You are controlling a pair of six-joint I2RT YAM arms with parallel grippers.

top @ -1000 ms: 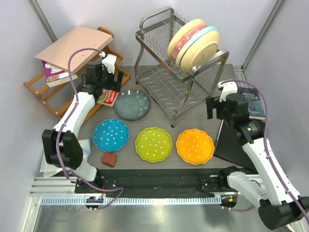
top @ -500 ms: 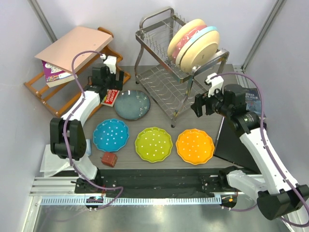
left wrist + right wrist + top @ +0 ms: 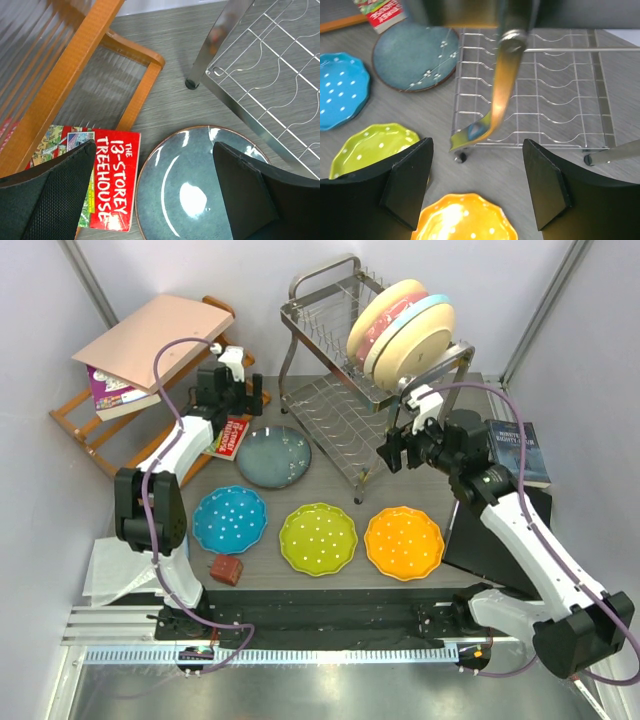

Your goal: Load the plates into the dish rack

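Observation:
Four plates lie flat on the table: dark grey-blue speckled [image 3: 273, 456], blue dotted [image 3: 230, 519], lime green [image 3: 318, 538] and orange [image 3: 404, 542]. The chrome dish rack [image 3: 300, 315] stands behind them. My left gripper [image 3: 248, 400] is open and hovers over the dark plate's [image 3: 195, 190] far left rim, with nothing in it [image 3: 154, 146]. My right gripper [image 3: 390, 452] is open and empty by the rack's front leg [image 3: 502, 85], its gap [image 3: 477, 145] just beyond the orange plate [image 3: 465, 220]. The wire lower shelf [image 3: 545, 100] holds nothing.
Cream, pink and pale blue plates [image 3: 400, 325] stand in the rack's upper tier. A slanted wooden shelf [image 3: 150, 350] with books is at back left, and a red book [image 3: 112, 175] leans at its foot. A brown block [image 3: 226, 569] sits front left, dark books [image 3: 520, 450] to the right.
My right arm has swung left from the table's right side to the rack's front leg. My left gripper has moved right and further back, over the dark plate's far rim.

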